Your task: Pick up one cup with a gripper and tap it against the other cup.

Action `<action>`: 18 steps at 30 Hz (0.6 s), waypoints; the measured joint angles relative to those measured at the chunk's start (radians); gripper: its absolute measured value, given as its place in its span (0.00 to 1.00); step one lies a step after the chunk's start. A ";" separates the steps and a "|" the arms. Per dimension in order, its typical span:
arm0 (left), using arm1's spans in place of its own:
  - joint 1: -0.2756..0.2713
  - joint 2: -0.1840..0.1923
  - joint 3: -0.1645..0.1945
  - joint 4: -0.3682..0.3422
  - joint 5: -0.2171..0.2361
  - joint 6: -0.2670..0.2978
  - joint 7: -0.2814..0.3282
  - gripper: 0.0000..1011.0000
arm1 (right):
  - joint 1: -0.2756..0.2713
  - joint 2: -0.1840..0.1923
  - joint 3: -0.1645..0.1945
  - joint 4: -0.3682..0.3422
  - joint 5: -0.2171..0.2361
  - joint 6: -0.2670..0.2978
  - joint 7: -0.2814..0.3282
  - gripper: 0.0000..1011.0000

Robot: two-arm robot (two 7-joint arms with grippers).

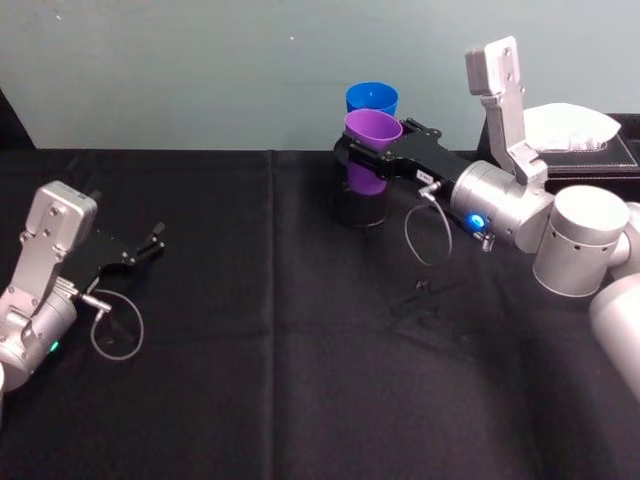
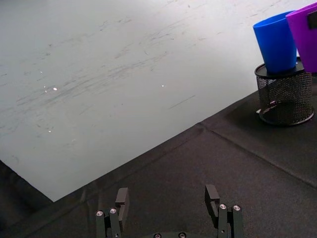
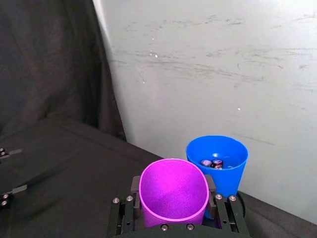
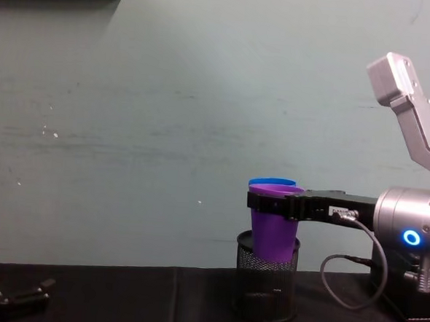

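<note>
left gripper (image 1: pixel 155 243) idle at 8 o'clock, fingers apart, empty. my right gripper (image 1: pixel 375 155) clamps purple cup (image 1: pixel 372 130) at 12, just beside blue cup (image 1: pixel 372 98) in mesh holder (image 1: pixel 360 210); i reckon a hard tap cd topple holder.

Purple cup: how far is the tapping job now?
Done: the right pincer is shut on the purple cup and holds it raised. In hand: it hangs close beside the blue cup in the mesh holder; contact cannot be judged. Remaining: the tap itself. The left pincer lies open and idle at the left.
</note>
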 joint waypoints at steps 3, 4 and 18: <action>0.000 0.000 0.000 0.000 0.000 0.000 0.000 0.99 | 0.010 -0.008 0.002 0.014 -0.006 -0.003 -0.005 0.72; 0.000 0.000 0.000 0.000 0.000 0.000 0.000 0.99 | 0.014 -0.012 0.004 0.021 -0.010 -0.006 -0.008 0.72; 0.000 0.000 0.000 0.000 0.000 0.000 0.000 0.99 | 0.064 -0.046 0.020 0.101 -0.027 -0.021 -0.009 0.72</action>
